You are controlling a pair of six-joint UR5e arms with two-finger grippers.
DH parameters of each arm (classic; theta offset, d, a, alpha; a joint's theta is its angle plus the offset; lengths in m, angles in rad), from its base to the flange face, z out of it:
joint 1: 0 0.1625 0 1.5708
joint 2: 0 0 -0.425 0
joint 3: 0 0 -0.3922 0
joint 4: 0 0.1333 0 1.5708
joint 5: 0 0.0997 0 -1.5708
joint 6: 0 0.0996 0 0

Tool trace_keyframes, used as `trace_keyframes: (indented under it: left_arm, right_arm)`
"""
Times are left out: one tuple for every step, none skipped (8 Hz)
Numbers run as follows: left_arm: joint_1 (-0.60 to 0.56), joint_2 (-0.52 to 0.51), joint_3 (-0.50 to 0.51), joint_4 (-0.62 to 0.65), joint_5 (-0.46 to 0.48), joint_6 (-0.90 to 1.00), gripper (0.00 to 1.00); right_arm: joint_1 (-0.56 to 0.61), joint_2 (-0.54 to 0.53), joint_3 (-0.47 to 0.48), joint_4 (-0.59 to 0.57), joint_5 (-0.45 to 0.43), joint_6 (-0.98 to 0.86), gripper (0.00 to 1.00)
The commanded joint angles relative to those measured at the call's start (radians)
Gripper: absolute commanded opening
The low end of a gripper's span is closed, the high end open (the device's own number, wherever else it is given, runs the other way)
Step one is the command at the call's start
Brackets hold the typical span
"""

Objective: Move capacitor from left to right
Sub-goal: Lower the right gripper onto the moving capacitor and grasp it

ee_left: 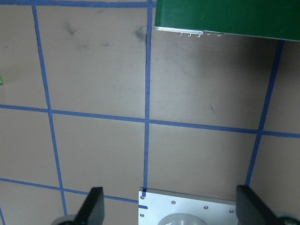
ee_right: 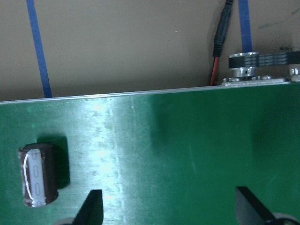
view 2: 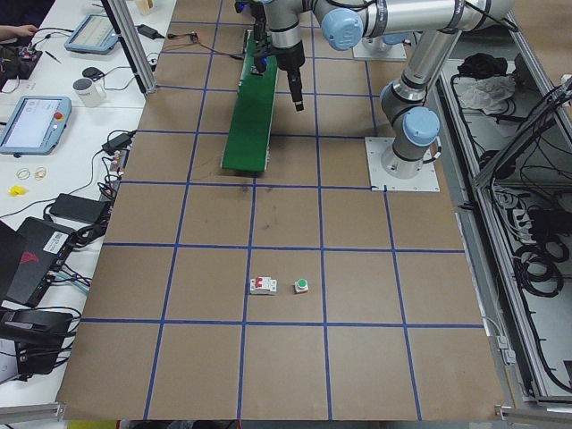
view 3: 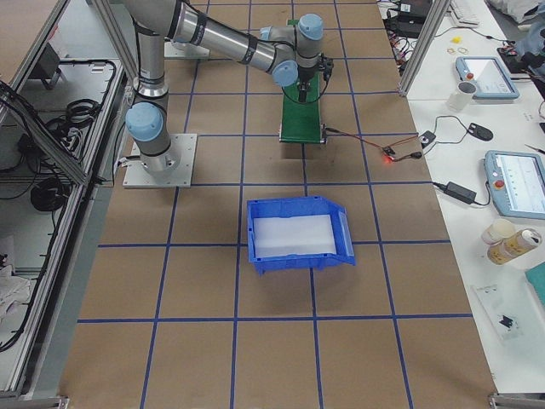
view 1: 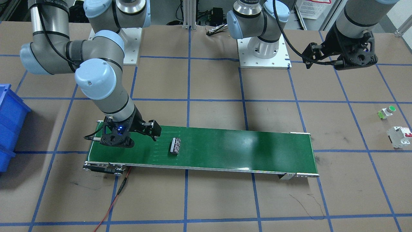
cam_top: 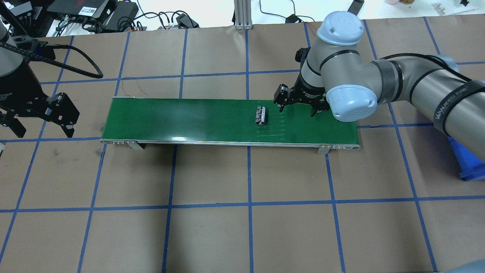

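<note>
Bench (cam_top: 227, 227): brown surface carrying the equipment. Green conveyor belt (cam_top: 170, 117): laid left to right across the bench's far half. Right claw (cam_top: 298, 111): spread, gripping nothing, poised low over the belt's right portion. Left claw (cam_top: 44, 132): spread, gripping nothing, above bare bench off the belt's left end. Capacitor (cam_top: 261, 115): lying on its side on the belt, right of centre, just left of the right claw and apart from it.

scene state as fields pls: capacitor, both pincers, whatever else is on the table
capacitor: lying on its side on the green conveyor belt, not gripped
right pincer: open, over the belt, beside the capacitor, not around it
left pincer: open, over the table past the belt's far end
also on table: circuit breaker, green-capped push-button, blue bin
</note>
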Motion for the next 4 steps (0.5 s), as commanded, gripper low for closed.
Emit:
trace_keyframes:
  left_arm:
    - [0.000,-0.001,0.001,0.000,0.001,0.000,1.00]
    - [0.000,-0.004,0.001,0.003,0.002,0.001,1.00]
    - [0.000,-0.007,-0.002,0.033,0.011,0.003,1.00]
    - [0.000,-0.009,-0.002,0.035,0.012,0.003,1.00]
  right_arm:
    - [0.043,0.035,-0.005,-0.048,-0.015,0.068,0.98]
    - [0.044,0.039,-0.009,-0.048,-0.015,0.066,0.98]
    - [0.044,0.047,-0.009,-0.048,-0.015,0.068,0.98]
    - [0.044,0.050,-0.009,-0.048,-0.016,0.065,0.98]
